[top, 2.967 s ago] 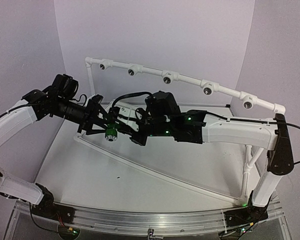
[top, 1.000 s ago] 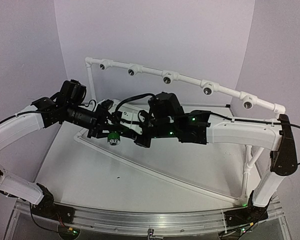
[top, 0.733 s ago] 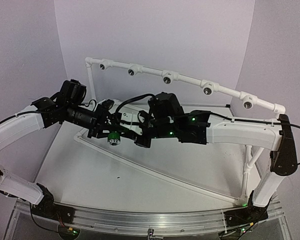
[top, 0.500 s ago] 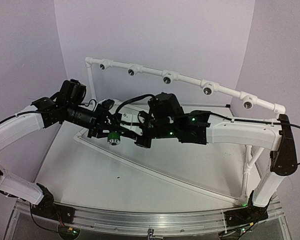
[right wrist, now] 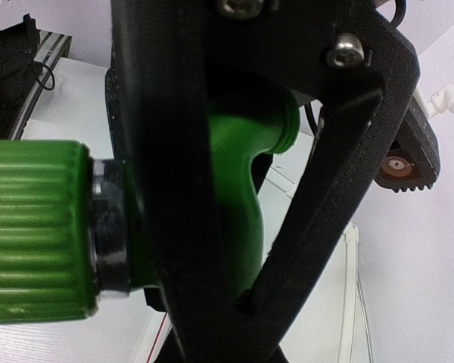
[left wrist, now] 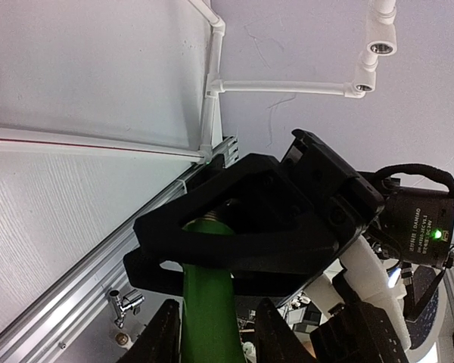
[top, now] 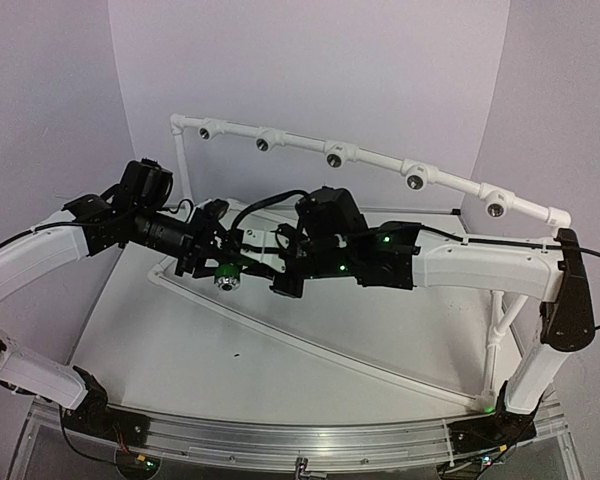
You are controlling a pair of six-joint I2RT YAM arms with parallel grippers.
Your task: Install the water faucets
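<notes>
item: water faucet, hanging mid-air between the arms. right gripper is now clamping it, having just narrowed. left gripper is flanking it, grip i cannot tell. i am reading handover underway.

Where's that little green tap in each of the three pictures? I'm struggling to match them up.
Top external: the green faucet is left of centre, at mid-height.
Left wrist: it rises from the bottom edge, left of centre.
Right wrist: it fills the left and middle, very close up.
Shared landmark: the white pipe frame.
</notes>
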